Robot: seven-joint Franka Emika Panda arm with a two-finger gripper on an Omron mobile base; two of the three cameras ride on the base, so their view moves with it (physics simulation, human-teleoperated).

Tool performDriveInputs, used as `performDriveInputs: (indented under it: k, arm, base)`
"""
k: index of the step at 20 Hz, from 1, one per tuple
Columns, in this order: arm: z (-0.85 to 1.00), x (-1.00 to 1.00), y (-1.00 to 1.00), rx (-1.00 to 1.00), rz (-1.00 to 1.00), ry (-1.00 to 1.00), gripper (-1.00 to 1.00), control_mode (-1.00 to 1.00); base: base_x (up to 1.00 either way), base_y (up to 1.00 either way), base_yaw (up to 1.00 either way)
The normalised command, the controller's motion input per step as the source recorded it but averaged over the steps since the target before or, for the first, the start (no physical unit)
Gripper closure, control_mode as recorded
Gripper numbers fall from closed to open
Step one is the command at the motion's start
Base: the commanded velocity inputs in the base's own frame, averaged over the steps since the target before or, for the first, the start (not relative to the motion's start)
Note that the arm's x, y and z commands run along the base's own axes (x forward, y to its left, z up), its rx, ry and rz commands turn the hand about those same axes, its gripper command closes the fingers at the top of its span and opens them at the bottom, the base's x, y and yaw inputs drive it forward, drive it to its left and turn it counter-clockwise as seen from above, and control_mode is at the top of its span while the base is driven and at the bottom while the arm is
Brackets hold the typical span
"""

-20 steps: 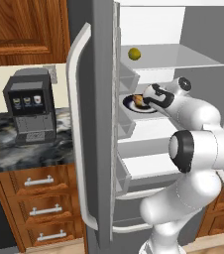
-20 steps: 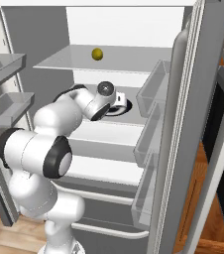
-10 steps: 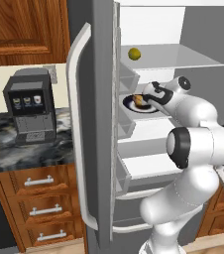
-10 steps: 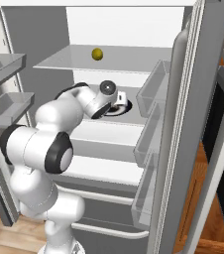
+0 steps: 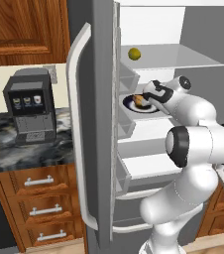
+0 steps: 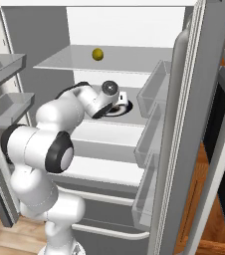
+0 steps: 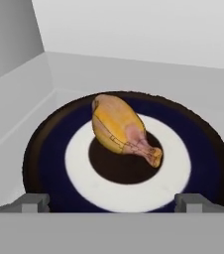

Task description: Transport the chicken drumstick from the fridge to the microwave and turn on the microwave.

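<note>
one short reach has carried my gripper (image 7: 112, 202) closer over the chicken drumstick (image 7: 122, 128) on its plate (image 7: 49, 149); jaws wide open; grasp comes next, i judge.

No readable text, labels or numbers found; the coffee machine (image 5: 29, 106) panel icons are too small to be read.

One drumstick (image 7: 123, 130), one plate (image 7: 44, 144) (dark-rimmed), one lemon (image 5: 134, 53).
</note>
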Motion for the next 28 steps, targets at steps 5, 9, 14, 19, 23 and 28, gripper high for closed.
performDriveInputs:
  k: [5,9,14,19,23,28]
  arm:
    - [-0.07,0.07,0.00,-0.03,0.04,0.00,-1.00,-1.00]
    - [0.00,0.11,0.00,0.00,0.04,0.00,-1.00,-1.00]
    - [0.00,0.18,0.00,0.00,0.03,0.00,-1.00,-1.00]
    - [0.00,0.20,0.00,0.00,0.02,0.01,-1.00,-1.00]
    - [-0.04,0.22,0.00,-0.01,0.01,0.00,-1.00,-1.00]
    - [-0.06,0.17,0.00,0.00,0.01,0.00,-1.00,-1.00]
  base:
    - [0.00,0.00,0.00]
    - [0.00,0.00,0.00]
    - [0.00,0.00,0.00]
    - [0.00,0.00,0.00]
    - [0.00,0.00,0.00]
    - [0.00,0.00,0.00]
